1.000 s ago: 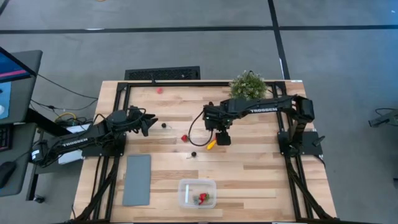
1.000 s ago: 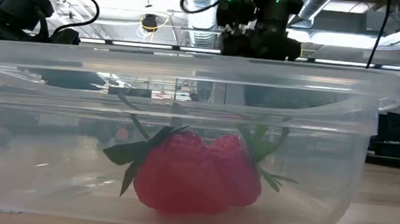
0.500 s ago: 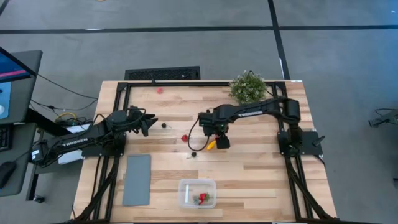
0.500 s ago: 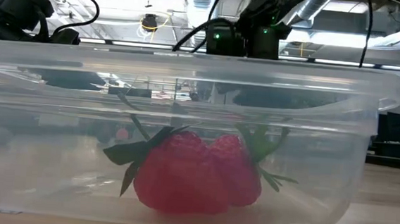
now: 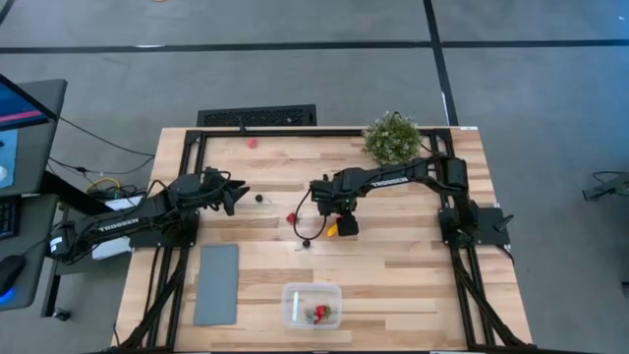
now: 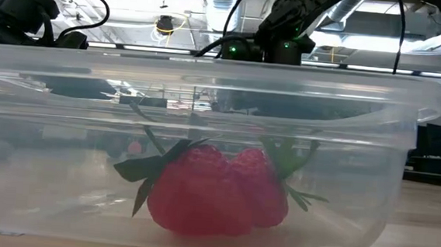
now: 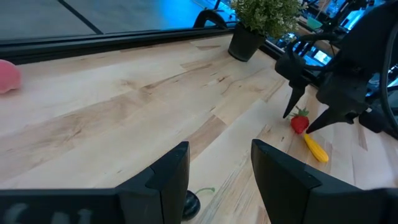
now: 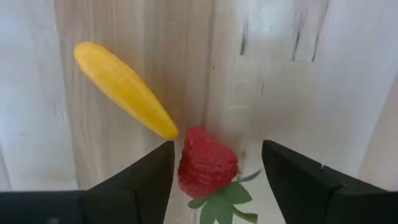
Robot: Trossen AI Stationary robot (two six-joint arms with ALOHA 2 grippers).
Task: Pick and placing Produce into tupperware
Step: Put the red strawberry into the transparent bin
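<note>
High view: the right gripper (image 5: 342, 213) has moved lower since the earlier frame, over the loose strawberry (image 5: 292, 218) beside the yellow piece (image 5: 333, 231); the left gripper (image 5: 234, 194) is unchanged.

Low view: the tupperware (image 6: 408, 113) holds two strawberries (image 6: 216, 189).

Left wrist view: left fingers (image 7: 163, 177) spread apart.

Right wrist view: right fingers (image 8: 144, 177) wide, straddling the strawberry, apparently not touching it.

Even, bright overhead light falls on the pale surface (image 5: 393, 265), with only soft shadows. Low down, ceiling lights glare at the frame's top above the hazy tupperware (image 6: 409, 98). Both wrist views blur the near fingers (image 8: 143, 180) along the bottom.
</note>
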